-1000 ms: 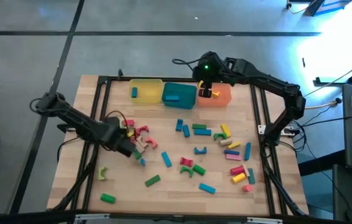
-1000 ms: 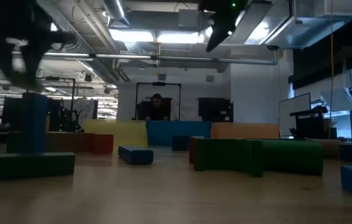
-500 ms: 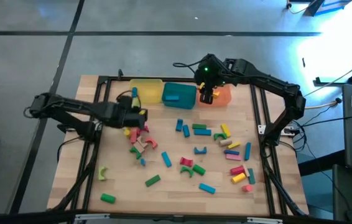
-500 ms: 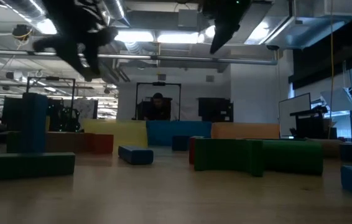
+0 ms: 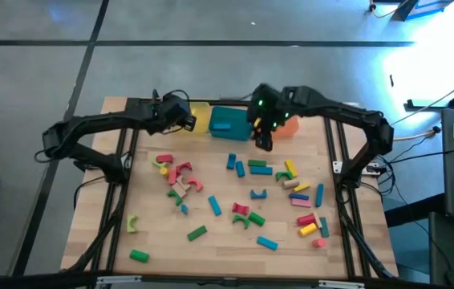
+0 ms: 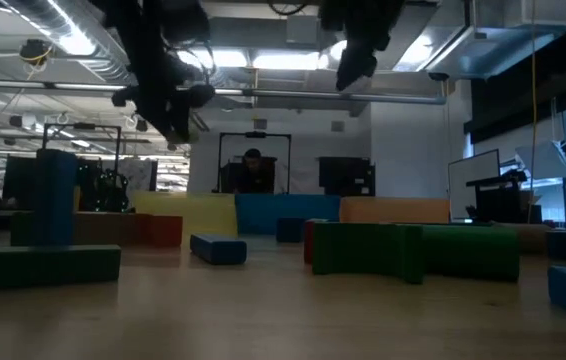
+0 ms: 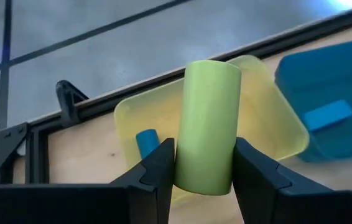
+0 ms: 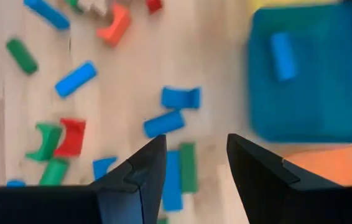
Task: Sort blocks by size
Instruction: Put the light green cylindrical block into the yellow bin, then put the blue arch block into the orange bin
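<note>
Swung up from the scattered blocks [image 5: 243, 197], the left tool [image 7: 204, 165] grips an upright pale-green wooden cylinder [image 7: 207, 124] over the yellow plastic tray [image 7: 269, 121], hidden overhead; right tool [image 8: 191, 165] gapes empty.

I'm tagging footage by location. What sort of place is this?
Probably an open-plan robotics lab or workshop: a wooden table ringed by a black frame, exposed ceiling ducts, and a person at a monitor-filled workstation behind.
</note>
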You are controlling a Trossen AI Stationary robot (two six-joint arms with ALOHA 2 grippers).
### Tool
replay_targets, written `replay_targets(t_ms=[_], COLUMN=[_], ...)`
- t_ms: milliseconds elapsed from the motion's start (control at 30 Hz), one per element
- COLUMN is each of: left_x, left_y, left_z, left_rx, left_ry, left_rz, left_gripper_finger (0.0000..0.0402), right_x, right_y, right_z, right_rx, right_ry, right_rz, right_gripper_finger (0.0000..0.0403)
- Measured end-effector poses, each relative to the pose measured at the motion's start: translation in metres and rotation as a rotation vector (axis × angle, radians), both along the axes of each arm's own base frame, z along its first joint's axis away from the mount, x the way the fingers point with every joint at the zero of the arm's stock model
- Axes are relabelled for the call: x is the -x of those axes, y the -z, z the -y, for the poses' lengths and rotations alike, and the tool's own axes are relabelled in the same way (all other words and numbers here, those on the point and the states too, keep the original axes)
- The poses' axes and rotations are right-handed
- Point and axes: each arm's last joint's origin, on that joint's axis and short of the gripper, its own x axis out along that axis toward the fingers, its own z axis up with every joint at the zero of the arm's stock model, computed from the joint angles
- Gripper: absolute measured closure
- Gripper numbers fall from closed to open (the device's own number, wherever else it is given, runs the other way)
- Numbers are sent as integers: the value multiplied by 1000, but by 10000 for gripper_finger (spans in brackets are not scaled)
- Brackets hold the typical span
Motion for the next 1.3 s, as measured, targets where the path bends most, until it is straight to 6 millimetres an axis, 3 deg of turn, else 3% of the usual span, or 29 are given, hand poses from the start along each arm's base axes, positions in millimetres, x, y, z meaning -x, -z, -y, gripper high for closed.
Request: replay_targets(t_ms=[133,333,500,800,1033,1300], left_x=[-2,-4,-5,-12,-16,-15], left_y=[10,23,34,54,73,71], left_z=[-19,-38,-47,-51,-56,-56], left_rx=[36,47,82,124,165,165], left_ry=[62,103,109,190,186,157], left_rz=[-62,-120,-166,-286,-337,-310], left_gripper_finger=[280,280,280,276,231,206], right_x=[-7,-23,-27,-29,-29,-28], right_y=[26,62,87,117,129,139], right_z=[-22,-47,-61,-67,-67,-69], right_rx=[35,195,227,236,236,240], right_ry=[-39,-48,-71,-76,-74,-70], right_rz=[-60,8,49,165,216,291], right_gripper_finger=[230,230,230,230,230,230])
